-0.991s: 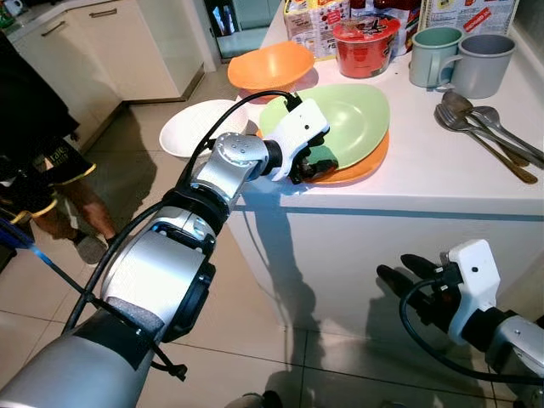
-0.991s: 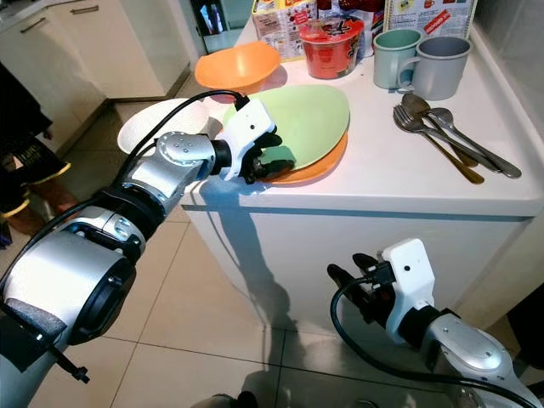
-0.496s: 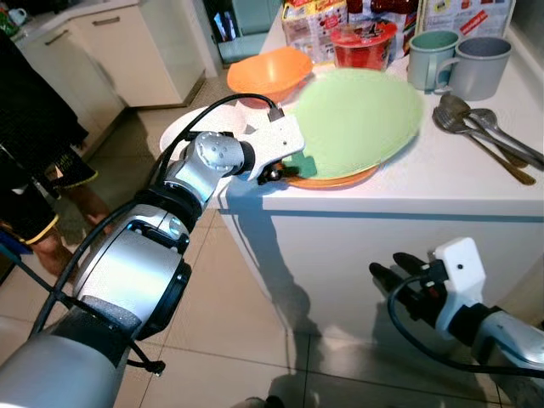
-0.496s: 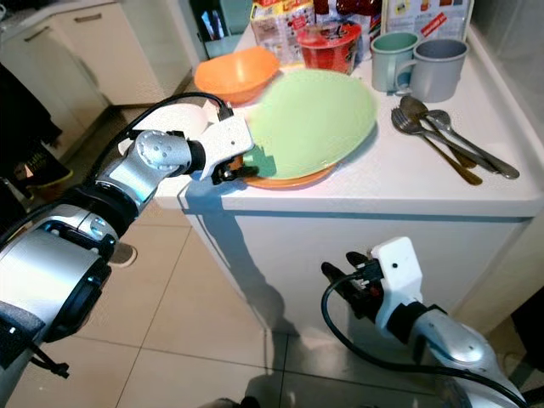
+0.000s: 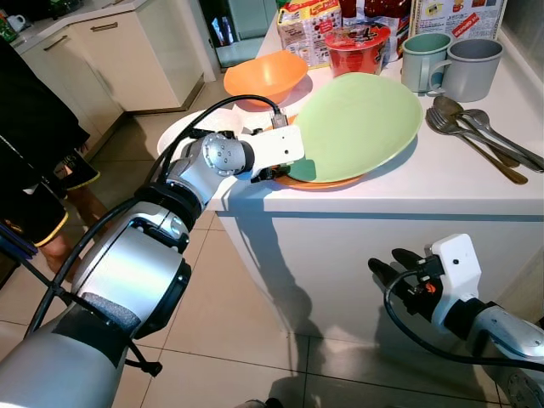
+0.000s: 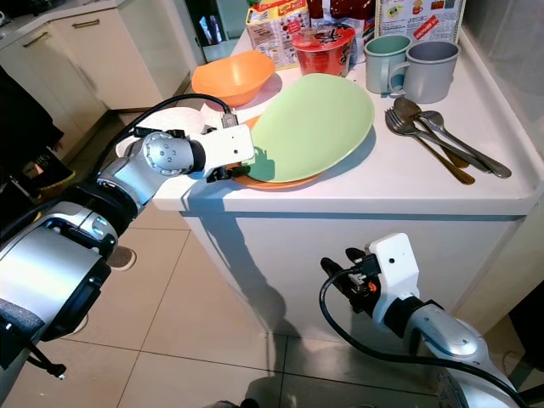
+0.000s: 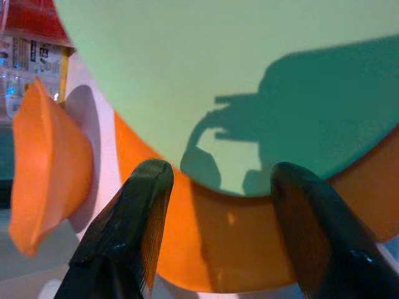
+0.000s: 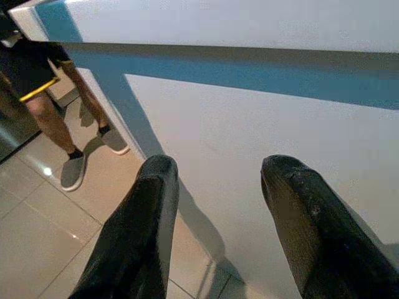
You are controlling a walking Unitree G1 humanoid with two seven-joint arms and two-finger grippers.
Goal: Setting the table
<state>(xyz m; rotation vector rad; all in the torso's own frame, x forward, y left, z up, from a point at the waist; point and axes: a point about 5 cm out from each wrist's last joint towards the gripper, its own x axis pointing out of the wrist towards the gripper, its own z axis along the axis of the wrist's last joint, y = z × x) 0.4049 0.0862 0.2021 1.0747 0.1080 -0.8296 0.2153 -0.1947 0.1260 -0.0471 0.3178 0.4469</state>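
At counter edge, left gripper (image 7: 215, 205) spread below tilted green plate (image 5: 357, 123), right gripper (image 8: 224, 212) open low before the counter front.

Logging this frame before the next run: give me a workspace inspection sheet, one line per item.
Surface: white counter, dishes crowd its left end.
Job's things: green plate tilted up over orange plate; orange bowl; white plate; two mugs; cutlery.
Clutter: noodle cup, food packets.
Grippers: left gripper at the green plate's edge, fingers apart; right gripper open, low before the counter front.
Cables: black cable on the left wrist.
Surroundings: person's legs, cabinets.
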